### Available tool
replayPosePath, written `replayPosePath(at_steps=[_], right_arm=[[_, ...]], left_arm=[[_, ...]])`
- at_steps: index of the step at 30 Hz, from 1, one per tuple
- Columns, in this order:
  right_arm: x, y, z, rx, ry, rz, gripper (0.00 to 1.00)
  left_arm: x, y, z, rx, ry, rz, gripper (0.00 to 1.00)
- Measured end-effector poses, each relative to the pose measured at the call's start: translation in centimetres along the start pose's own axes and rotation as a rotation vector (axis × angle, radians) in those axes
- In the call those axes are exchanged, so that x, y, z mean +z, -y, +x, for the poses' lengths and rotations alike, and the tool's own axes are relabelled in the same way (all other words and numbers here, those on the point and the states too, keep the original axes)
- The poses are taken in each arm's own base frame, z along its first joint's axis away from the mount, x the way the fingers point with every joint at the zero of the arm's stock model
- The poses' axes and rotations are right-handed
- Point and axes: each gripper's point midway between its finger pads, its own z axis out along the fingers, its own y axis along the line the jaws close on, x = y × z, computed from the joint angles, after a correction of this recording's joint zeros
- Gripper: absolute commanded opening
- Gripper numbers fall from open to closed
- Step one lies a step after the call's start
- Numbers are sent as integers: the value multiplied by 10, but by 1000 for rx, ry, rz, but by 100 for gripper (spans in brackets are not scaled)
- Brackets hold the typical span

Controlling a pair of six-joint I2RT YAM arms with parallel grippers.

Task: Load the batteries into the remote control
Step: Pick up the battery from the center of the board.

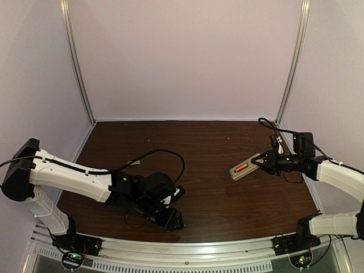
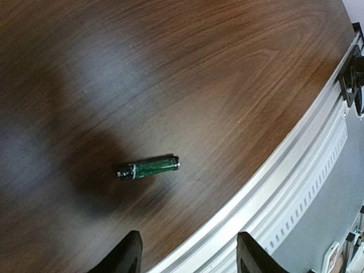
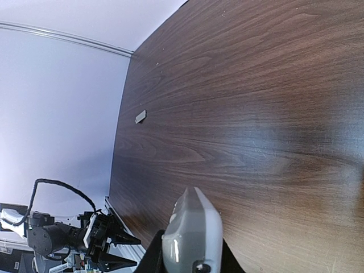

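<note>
Right gripper point(image 1: 261, 162) is clamped on the remote control point(image 3: 191, 233) near the worktop's point(image 1: 199, 142) right edge, with the orange battery point(image 1: 242, 167) seated in it. Dark battery point(image 2: 148, 168) lies flat by the near-edge rail point(image 2: 273, 187). Left gripper point(image 2: 187, 250) is spread wide near it, not touching.

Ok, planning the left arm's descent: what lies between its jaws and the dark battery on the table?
Nothing. In the left wrist view, only bare wood of the table separates the open left jaws from the dark battery.
</note>
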Motion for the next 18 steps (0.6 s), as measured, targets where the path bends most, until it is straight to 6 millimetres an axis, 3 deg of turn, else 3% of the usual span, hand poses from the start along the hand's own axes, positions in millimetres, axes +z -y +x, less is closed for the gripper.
replayPosePath(at_steps=[6,18], right_arm=[[-2,0,4,2,-4,4,0],[-3,1,6,5,-7,6,0]], left_arm=[[25,-3,7,-91,-41,-7,56],[45,-5,5,-138,-49,-18,56]])
